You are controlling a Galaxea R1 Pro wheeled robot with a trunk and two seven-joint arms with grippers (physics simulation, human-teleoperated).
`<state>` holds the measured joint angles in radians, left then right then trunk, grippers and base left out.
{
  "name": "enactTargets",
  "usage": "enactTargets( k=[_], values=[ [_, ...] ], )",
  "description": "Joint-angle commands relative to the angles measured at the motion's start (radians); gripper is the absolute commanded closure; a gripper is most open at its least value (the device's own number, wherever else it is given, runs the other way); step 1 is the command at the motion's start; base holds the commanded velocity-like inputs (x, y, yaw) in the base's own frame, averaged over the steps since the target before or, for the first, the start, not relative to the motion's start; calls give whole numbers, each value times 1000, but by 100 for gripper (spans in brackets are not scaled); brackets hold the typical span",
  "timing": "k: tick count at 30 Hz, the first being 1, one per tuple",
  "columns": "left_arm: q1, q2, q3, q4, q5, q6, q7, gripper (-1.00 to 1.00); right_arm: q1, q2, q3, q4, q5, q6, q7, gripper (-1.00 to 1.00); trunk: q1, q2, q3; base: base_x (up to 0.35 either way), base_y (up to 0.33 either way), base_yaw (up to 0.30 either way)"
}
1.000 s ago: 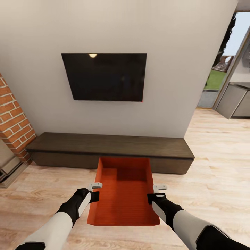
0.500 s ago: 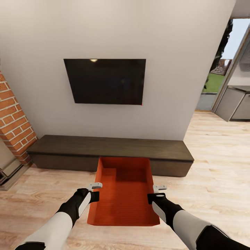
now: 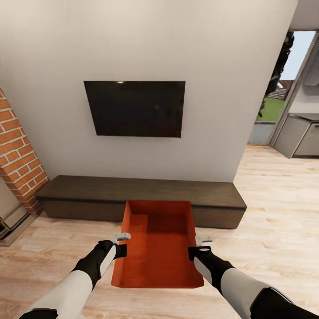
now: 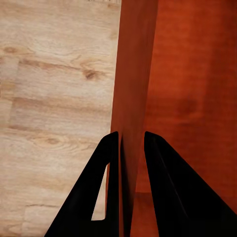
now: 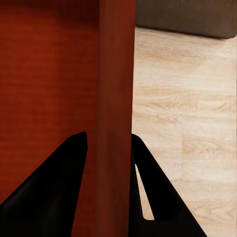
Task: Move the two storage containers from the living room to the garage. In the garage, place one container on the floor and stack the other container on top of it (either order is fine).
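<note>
1. Ahead, I face a pale wall point(image 3: 221, 66) with a black TV point(image 3: 135, 108) mounted on it and a dark low cabinet point(image 3: 141, 195) running along its base; the cabinet's front edge lies just beyond the far end of what I am carrying.
2. Open light wood plank floor point(image 3: 274, 212) spreads to my right, toward a doorway point(image 3: 277, 88) with greenery outside and a grey unit point(image 3: 297, 135) beside it. On my left a brick column point(image 3: 17, 164) closes that side in.
3. The storage container point(image 3: 157, 246) is an orange-red rectangular bin with thin walls and a flat, finely ribbed bottom, held level above the wood floor in front of me (a shallow raised step shows in its far left corner).
4. My left end effector point(image 4: 131, 143) is clamped over the bin's left long wall, one finger on each face of it.
5. My right end effector point(image 5: 108, 143) grips the right long wall likewise, with one black finger point(image 5: 64, 187) inside the bin and the other outside.
6. Count: one container, two arms, two end effectors, one TV, one cabinet.
</note>
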<state>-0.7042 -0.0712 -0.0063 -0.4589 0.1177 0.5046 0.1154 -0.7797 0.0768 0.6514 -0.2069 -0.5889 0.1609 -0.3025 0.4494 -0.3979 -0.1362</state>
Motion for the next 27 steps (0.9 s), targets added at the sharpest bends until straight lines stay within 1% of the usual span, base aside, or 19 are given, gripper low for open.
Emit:
enactTargets(
  k=[1, 27],
  values=[
    [0, 0, 11, 0, -23, 8, 12, 100, -1, 0, -13, -36, 20, 0, -7, 100, 1, -2, -1, 0, 0, 0],
    [0, -1, 11, -14, -22, 8, 12, 100, -1, 0, -12, -36, 20, 0, -7, 100, 1, -2, 41, 0, 0, 0]
  ],
)
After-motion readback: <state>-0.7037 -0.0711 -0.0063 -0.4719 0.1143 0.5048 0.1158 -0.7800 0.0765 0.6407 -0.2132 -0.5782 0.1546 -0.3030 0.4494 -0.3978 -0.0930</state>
